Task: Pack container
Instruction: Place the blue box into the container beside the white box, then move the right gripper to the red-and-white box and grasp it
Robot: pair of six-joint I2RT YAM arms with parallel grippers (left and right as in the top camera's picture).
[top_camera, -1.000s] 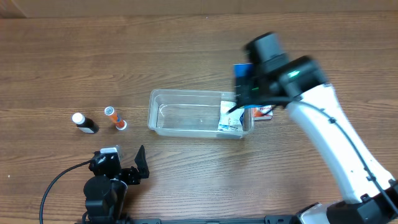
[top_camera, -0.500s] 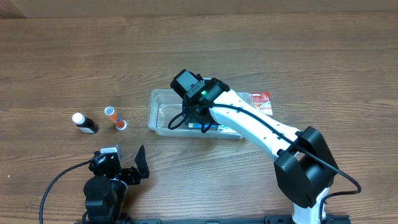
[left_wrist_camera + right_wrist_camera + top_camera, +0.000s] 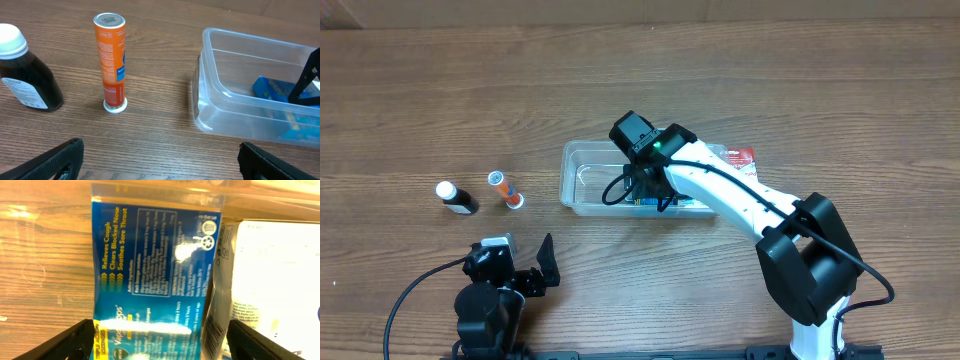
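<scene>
at the far left of the wooden tabletop (image 3: 820, 80) stands one dark bottle (image 3: 456, 197) with a white cap, and just to its right one orange tube (image 3: 506, 190), upright on its white cap and apart from the bottle. nearer the front edge, the left pincer (image 3: 160, 150) hovers over bare wood, its fingers set wide apart with nothing between them. right of the tube, at mid-table, lies the one clear container (image 3: 570, 180). it holds two things side by side: a blue packet (image 3: 150, 270) printed with yellow text and a white box (image 3: 270, 280) touching its right side. the right pincer (image 3: 650, 197) reaches down into the container, its fingers spread to either side of the blue packet. one red-and-white packet (image 3: 741, 157) lies on the wood just beside the container's right end.
</scene>
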